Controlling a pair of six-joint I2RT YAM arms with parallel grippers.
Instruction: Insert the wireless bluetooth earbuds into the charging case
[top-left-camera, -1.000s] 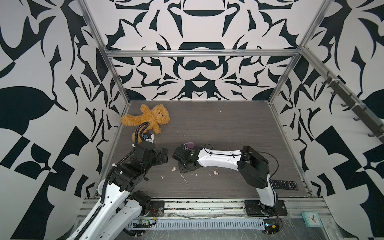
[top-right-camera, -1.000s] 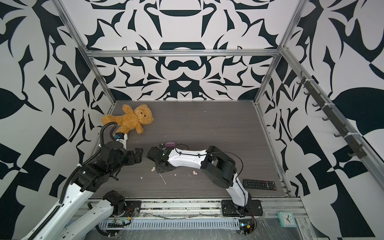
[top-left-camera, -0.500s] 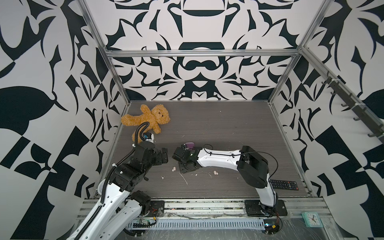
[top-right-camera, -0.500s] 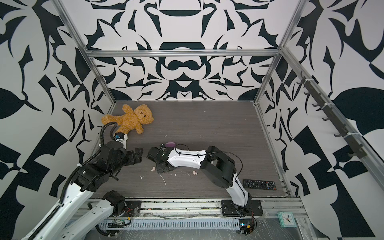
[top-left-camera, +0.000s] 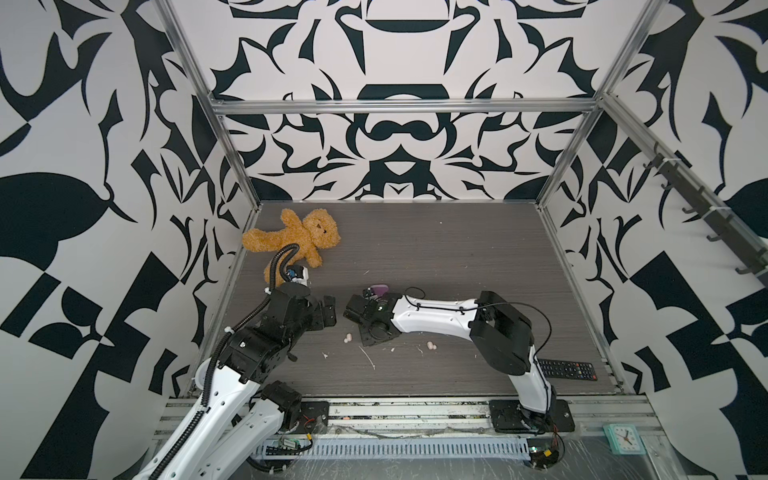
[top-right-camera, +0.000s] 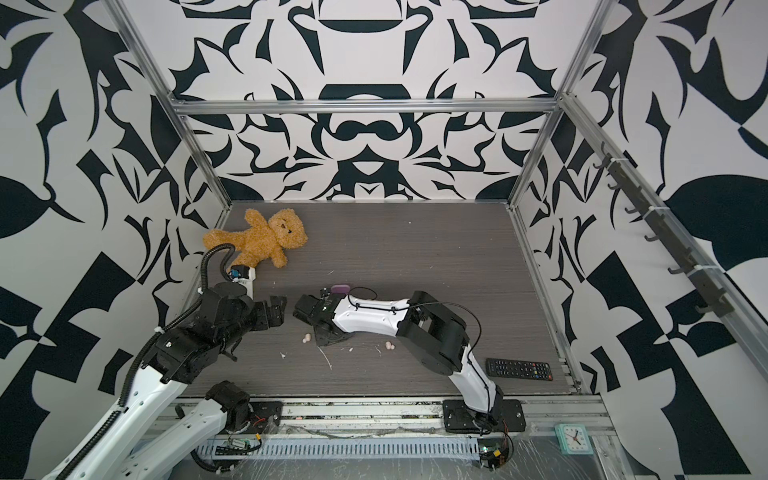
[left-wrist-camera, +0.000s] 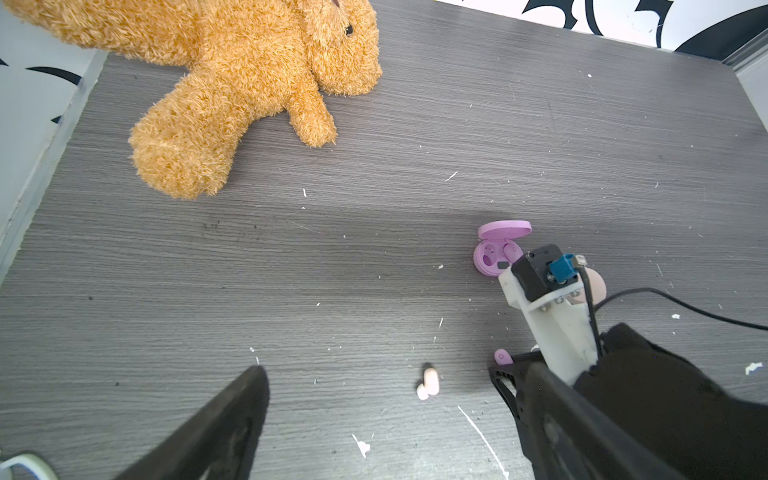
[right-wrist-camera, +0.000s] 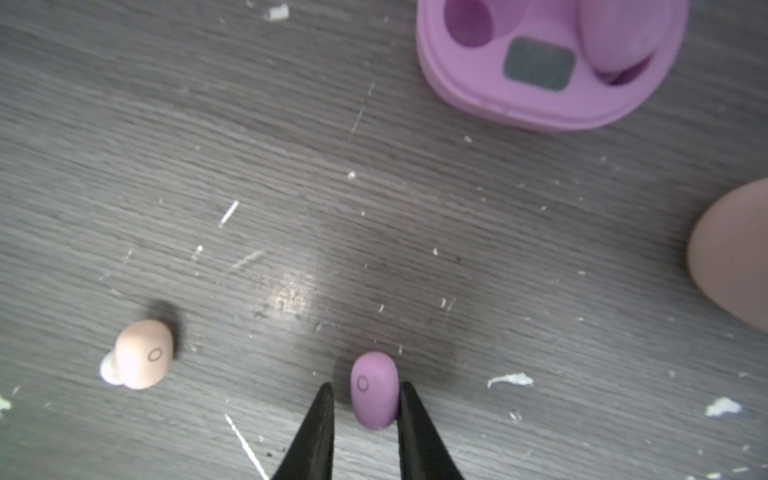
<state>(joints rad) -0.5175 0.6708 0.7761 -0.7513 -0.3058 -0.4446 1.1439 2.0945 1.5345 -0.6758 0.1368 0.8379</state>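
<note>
Right jaws straddle the lilac earbud (right-wrist-camera: 374, 390), narrowly spread with one side touching, so uneven closure may squirt the smooth bud away; left jaws hang wide apart.

You get both top views looking steeply down from above the worktop's (top-left-camera: 436, 249) front edge; the right wrist view sits close, the left one higher up, both sharing the lilac case (right-wrist-camera: 457, 99).

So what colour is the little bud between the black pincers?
Lilac, with a tiny ring mark. The earbud shows best in the right wrist view.
</note>
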